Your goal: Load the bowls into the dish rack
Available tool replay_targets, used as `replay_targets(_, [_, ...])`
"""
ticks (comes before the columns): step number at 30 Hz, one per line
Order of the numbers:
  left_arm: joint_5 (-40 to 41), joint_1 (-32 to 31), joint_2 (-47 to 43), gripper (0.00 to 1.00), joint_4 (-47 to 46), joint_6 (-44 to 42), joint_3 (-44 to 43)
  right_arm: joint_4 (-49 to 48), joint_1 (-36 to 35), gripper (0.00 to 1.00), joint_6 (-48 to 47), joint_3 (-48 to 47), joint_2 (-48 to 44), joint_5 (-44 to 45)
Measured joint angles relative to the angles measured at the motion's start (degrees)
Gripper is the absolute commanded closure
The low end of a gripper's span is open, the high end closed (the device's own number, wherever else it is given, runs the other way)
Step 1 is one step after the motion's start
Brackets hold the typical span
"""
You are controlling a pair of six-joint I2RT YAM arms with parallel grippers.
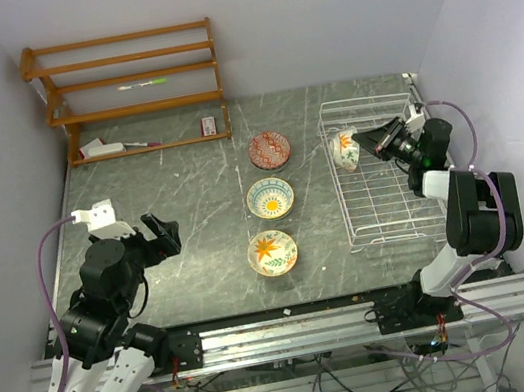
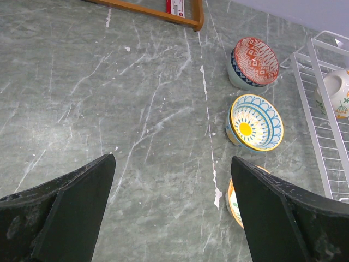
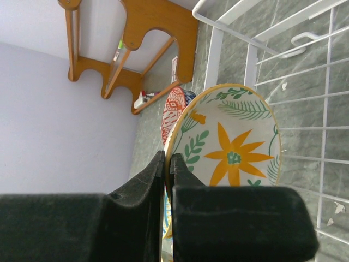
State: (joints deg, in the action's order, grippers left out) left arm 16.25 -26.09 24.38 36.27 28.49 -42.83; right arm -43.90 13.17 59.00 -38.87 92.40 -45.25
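My right gripper (image 1: 366, 140) is shut on the rim of an orange floral bowl (image 1: 344, 150), held on edge inside the far end of the white wire dish rack (image 1: 388, 219). In the right wrist view the bowl (image 3: 232, 142) is pinched at its rim by my gripper (image 3: 168, 161). Three bowls stand in a column on the table: red-brown (image 1: 269, 150), teal-yellow (image 1: 270, 197), orange floral (image 1: 272, 252). My left gripper (image 1: 160, 234) is open and empty, left of them. Its wrist view shows the red-brown bowl (image 2: 254, 61), the teal-yellow bowl (image 2: 255, 122), and the orange one (image 2: 233, 203) partly behind a finger.
A brown wooden shelf unit (image 1: 132, 92) stands at the back left with small items on its shelves. The rack's near part holds no bowls. The table's near edge is a metal rail (image 1: 295, 327).
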Motion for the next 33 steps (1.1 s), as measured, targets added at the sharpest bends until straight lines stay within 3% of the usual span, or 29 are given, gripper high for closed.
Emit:
replay_targets(9, [0.0, 0.0, 0.0, 0.02, 0.0, 0.0, 0.0, -1.0, 1.0, 0.98, 0.3, 0.0, 1.0, 0.1])
replay_targets(19, [0.0, 0.0, 0.3, 0.02, 0.0, 0.0, 0.0, 5.6, 3.5, 0.7, -2.3, 0.2, -0.4, 4.0])
replay_targets(33, [0.0, 0.0, 0.2, 0.02, 0.0, 0.0, 0.0, 16.7, 4.0, 0.58, -7.3, 0.8, -2.1, 9.4])
